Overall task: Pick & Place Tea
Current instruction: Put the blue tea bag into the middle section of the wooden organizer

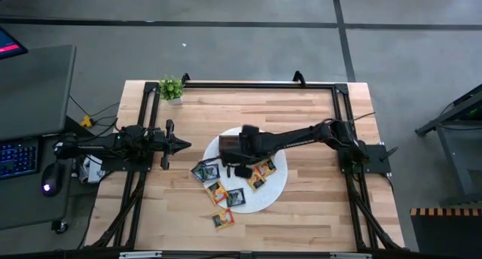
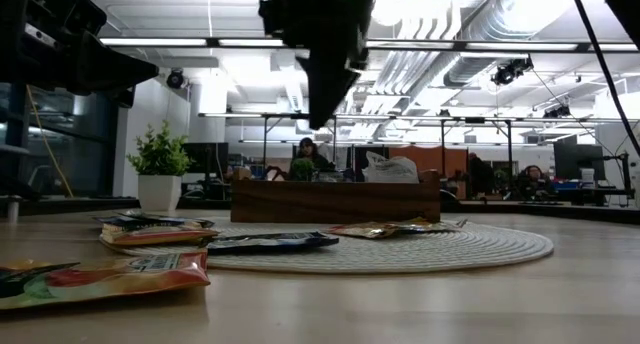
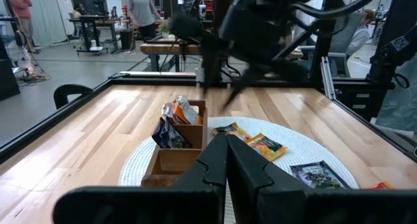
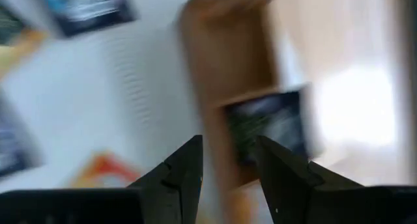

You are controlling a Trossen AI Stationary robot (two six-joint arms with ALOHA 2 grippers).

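The right gripper [image 4: 228, 160] hovers over the wooden box [image 3: 174, 152] with its jaws slightly parted and empty. Tea sachets [image 1: 226, 195] lie scattered on the round white mat [image 1: 273, 191]; a few already stand in the box. A low descent could clip the box wall and shift it, while the left gripper [image 3: 226, 160], jaws closed on nothing, waits at the bench's left.

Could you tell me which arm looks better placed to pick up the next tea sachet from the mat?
Probably the right. Its hand is open and empty above the round mat, beside the wooden box and close to loose sachets. The left hand is shut and sits off the mat's edge.
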